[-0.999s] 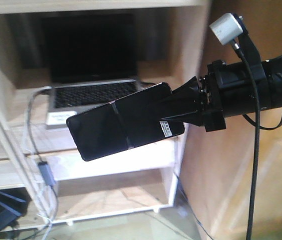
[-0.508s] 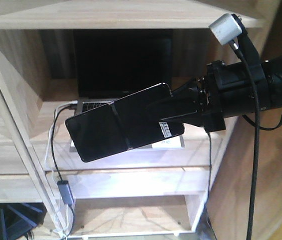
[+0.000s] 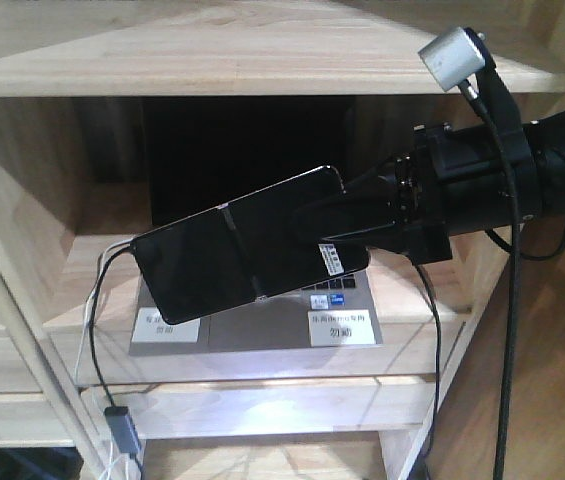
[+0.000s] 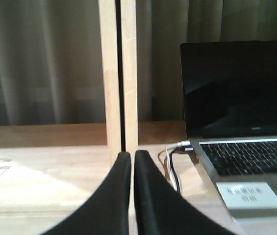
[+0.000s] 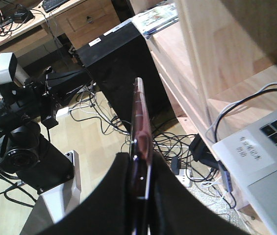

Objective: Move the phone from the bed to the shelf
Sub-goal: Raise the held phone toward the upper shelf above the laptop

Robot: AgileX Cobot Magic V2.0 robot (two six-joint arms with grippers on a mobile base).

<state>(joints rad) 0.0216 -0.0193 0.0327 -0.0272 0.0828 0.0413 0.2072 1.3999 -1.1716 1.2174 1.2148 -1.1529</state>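
**At the shelf front: phone clamped in my right pincer**

Closest to my right wrist camera, the right pincer (image 5: 140, 164) is clamped on one end of the phone (image 5: 140, 112). I see the phone edge-on there, its pinkish rim running up and away from the fingers.

From the front camera, the same pincer grips the phone (image 3: 232, 258) by the end that carries the small white sticker. The black slab hangs in the air, tilted, with its free end lower and to the left. It touches nothing but the fingers.

On my left wrist camera, the left pincer (image 4: 128, 157) has its two black fingers pressed all but together, with nothing between them. It hangs in the air in front of the shelf.

Just beyond the phone stands the shelf (image 3: 262, 50). In the compartment behind the phone sits an open grey laptop (image 3: 252, 328) with a dark screen and two white labels (image 3: 342, 326) on its palm rest. A black cable (image 3: 95, 310) loops down from the laptop's left side past the board's front edge.

In the right wrist view the phone stands apart from the shelf's boards.

Farthest back, through the shelf in the left wrist view, hangs a grey curtain (image 4: 40, 63).
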